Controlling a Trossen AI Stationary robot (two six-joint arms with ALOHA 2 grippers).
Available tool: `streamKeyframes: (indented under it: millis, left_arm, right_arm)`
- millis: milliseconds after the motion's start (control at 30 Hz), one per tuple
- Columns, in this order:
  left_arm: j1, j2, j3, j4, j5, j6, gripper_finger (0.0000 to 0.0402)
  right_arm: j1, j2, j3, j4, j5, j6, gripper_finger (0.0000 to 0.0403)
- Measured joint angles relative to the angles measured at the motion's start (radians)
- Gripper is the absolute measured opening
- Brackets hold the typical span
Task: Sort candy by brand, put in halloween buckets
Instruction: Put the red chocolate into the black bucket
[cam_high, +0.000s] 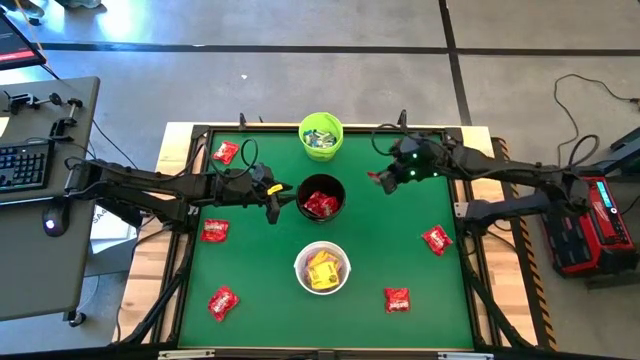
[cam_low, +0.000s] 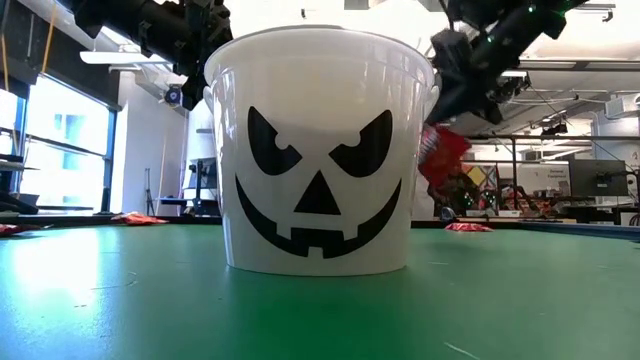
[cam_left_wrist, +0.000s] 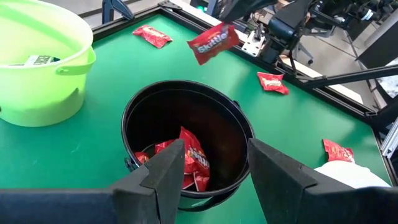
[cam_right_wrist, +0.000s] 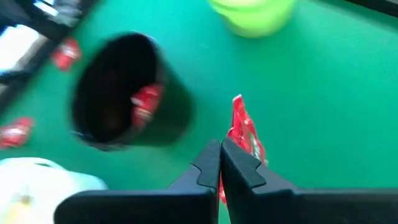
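White bucket (cam_high: 321, 268) yellow candy (cam_high: 321, 272), black bucket (cam_high: 321, 197) red

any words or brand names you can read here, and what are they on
"Skittle": on the red packet held in the right claw, over the table.
Green bucket: a packet inside bears lettering, too small to read.
White bucket: a jack-o'-lantern face, no words.
Other red packets: print too small to read.

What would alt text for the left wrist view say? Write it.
The right tool holds a red Skittles packet in the air beyond the black bucket, which contains red packets. The left tool is open in the foreground; the lime green bucket stands beside the black one.
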Motion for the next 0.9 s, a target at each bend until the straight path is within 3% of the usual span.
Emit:
streamKeyframes:
  millis: [467,700,900]
  left_arm:
    - [0.0,0.0,0.0,0.0,-0.016,0.01,0.0165]
    - [0.001,0.0,0.0,0.001,-0.019,0.019,0.0165]
    - [0.001,0.0,0.0,0.001,-0.019,0.019,0.0165]
  right_arm:
    - [0.205,0.027,0.001,0.387,0.119,0.178,0.0]
    - [0.25,0.132,0.001,0.588,0.137,0.223,0.0]
    - [0.252,0.265,0.101,0.59,0.137,0.199,0.0]
